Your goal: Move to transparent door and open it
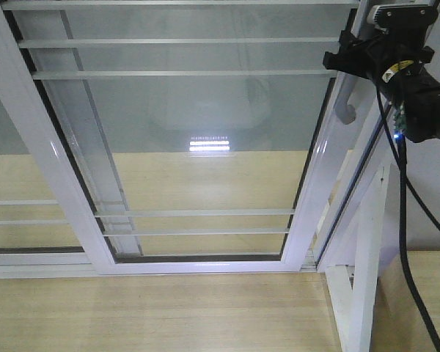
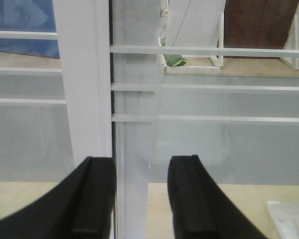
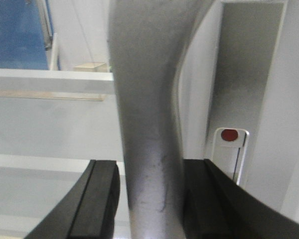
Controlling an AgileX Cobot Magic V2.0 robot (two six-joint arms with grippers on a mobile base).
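The transparent door point(image 1: 205, 132) fills the front view, clear glass in a glossy white frame crossed by thin white bars. Its curved silver-grey handle point(image 1: 345, 103) is at the upper right, and my right gripper point(image 1: 341, 62) reaches it there. In the right wrist view the handle point(image 3: 149, 124) stands between the fingers of the right gripper point(image 3: 152, 169). The right finger touches it and a thin gap shows by the left finger point(image 3: 102, 199), so the gripper is open around it. The left gripper point(image 2: 142, 164) is open and empty, close before the door's white upright point(image 2: 84, 74).
A lock plate with a red dot point(image 3: 229, 135) sits right of the handle. A second white-framed glass panel point(image 1: 15, 183) lies at the left. A white frame piece point(image 1: 367, 257) stands at the lower right, and a black cable point(image 1: 407, 220) hangs from the right arm. The floor point(image 1: 169, 308) is light wood.
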